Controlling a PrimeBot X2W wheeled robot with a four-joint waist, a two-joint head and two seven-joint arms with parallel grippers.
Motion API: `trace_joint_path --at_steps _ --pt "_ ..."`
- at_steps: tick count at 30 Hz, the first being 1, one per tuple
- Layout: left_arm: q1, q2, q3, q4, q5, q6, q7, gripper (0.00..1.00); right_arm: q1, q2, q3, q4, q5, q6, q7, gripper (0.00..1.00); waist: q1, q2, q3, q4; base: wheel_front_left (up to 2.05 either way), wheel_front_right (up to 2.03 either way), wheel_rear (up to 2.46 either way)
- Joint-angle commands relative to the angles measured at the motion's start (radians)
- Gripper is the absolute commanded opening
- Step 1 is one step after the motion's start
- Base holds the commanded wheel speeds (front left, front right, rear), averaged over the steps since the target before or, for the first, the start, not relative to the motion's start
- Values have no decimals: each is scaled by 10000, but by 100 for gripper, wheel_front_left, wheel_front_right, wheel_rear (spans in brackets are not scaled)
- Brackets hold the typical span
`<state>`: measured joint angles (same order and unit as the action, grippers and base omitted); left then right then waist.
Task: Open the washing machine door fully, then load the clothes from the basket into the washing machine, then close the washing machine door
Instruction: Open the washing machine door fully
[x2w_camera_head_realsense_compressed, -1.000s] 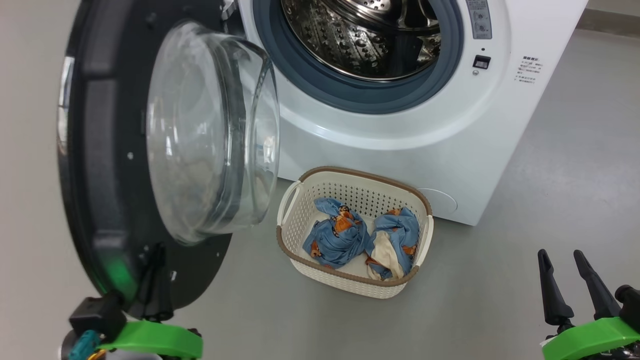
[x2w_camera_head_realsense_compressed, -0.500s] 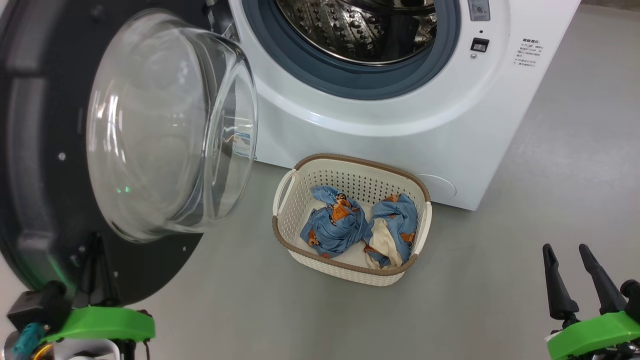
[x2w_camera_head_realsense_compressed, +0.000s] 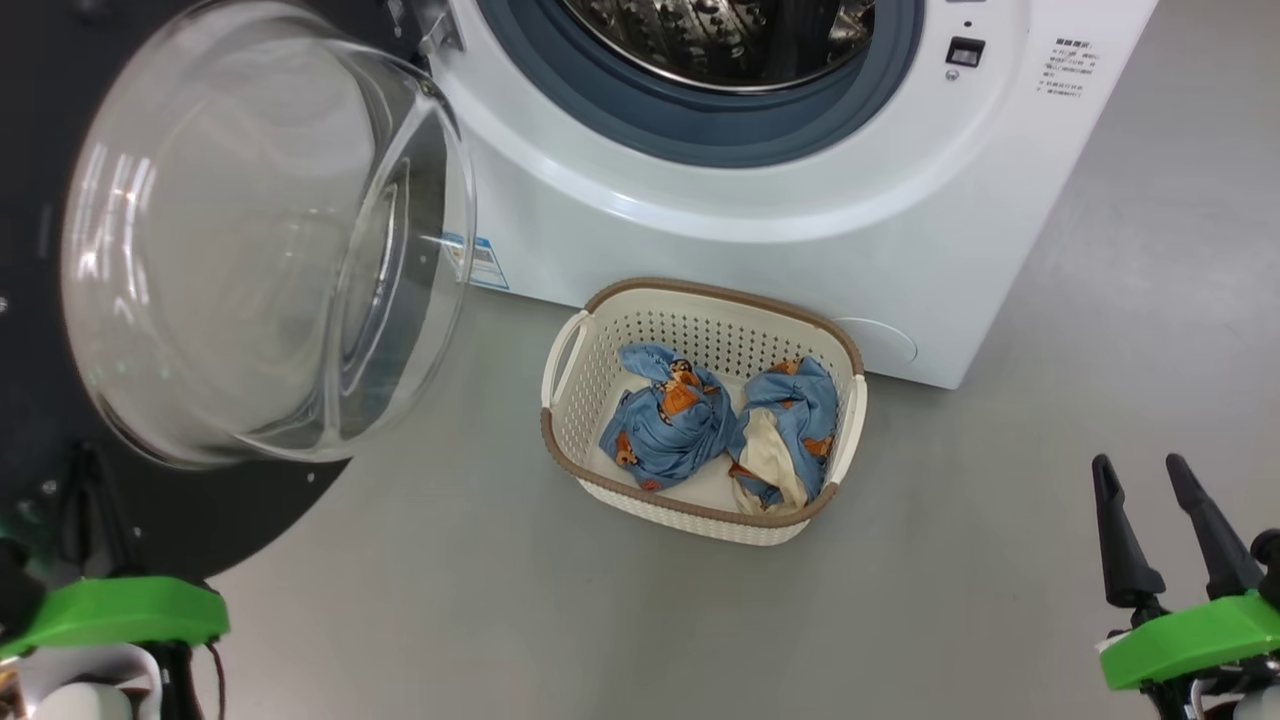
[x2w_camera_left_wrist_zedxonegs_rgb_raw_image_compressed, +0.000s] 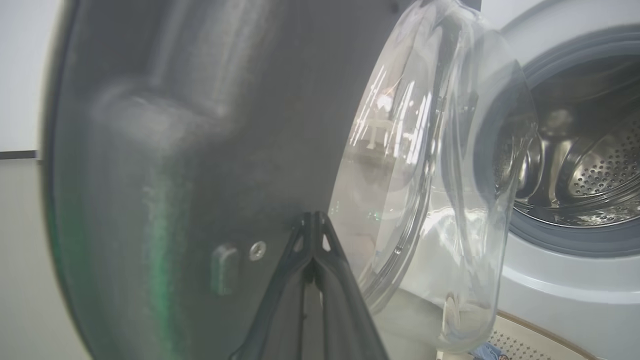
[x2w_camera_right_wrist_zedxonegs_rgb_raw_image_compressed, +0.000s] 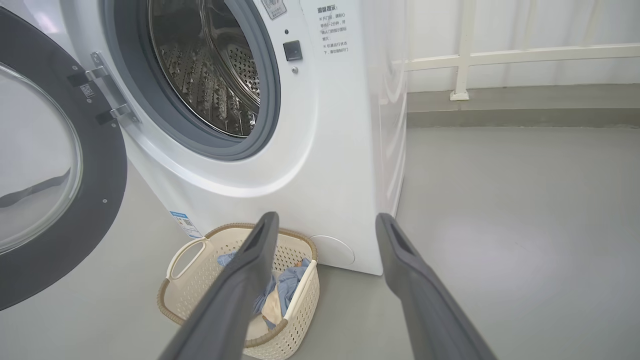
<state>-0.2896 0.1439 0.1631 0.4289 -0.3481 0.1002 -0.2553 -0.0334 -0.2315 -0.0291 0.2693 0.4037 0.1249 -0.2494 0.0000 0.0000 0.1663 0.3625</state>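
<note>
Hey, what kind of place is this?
Probably a laundry area, perhaps a test space: a white front-loading washing machine stands on a grey floor, a basket of clothes sits in front of it, and a white railing runs beyond it.

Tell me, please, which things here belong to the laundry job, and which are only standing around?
Belong to the job:
washing machine door, open
washing machine
basket
clothes, in the basket
left gripper, shut, at the door's black ring
right gripper, open

Only standing around:
white railing
blue sticker on the machine
grey floor
</note>
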Motion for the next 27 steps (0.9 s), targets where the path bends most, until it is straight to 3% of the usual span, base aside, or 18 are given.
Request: trace_joint_path --at_steps 1,27 --pt "-518 606 642 -26 171 21 -65 0 -358 -286 236 -266 -23 58 -124 100 0 0 120 1 0 0 0" --pt "-2577 1267 3232 1597 1280 -571 -65 0 -1166 -769 298 -518 -58 58 -124 100 0 0 1789 -142 0 0 0"
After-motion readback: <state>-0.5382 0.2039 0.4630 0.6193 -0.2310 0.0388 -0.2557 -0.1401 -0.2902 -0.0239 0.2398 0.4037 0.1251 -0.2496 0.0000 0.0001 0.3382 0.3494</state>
